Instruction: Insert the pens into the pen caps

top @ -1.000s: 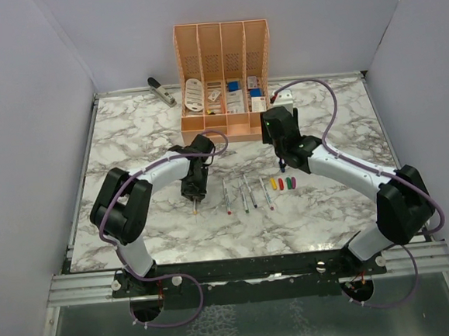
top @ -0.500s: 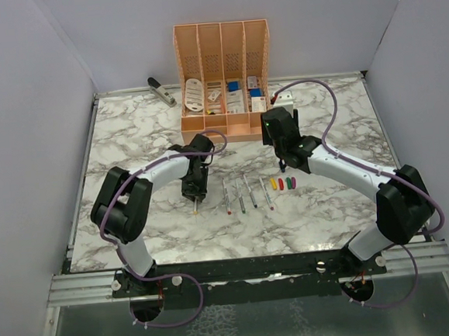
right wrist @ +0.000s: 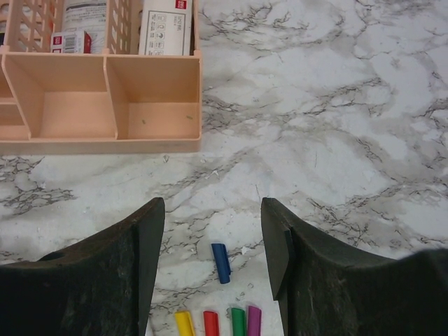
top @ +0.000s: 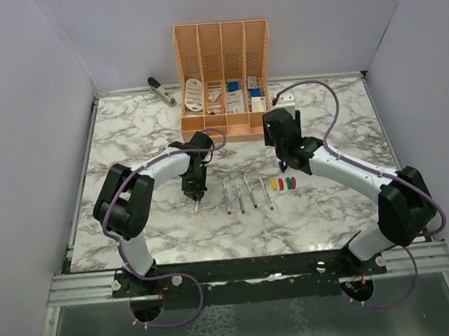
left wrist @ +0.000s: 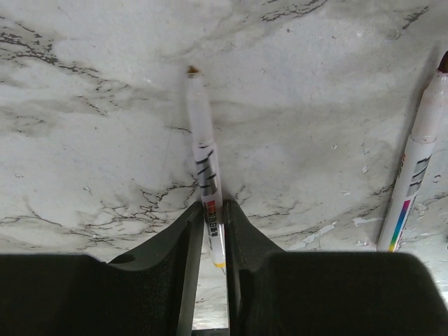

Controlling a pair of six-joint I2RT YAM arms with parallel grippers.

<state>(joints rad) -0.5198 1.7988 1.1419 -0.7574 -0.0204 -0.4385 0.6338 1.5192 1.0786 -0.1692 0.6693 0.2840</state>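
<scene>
Jaws on the left arm were pinched on the rear of a marker pen lying on the worktop, wrist bent down at centre left. Right arm reached toward centre, its jaws wide and empty above the blue cap. No pen was capped: four other pens and four caps lay in rows.

Orange organizer (stationery inside) stands near a grey stapler.
</scene>
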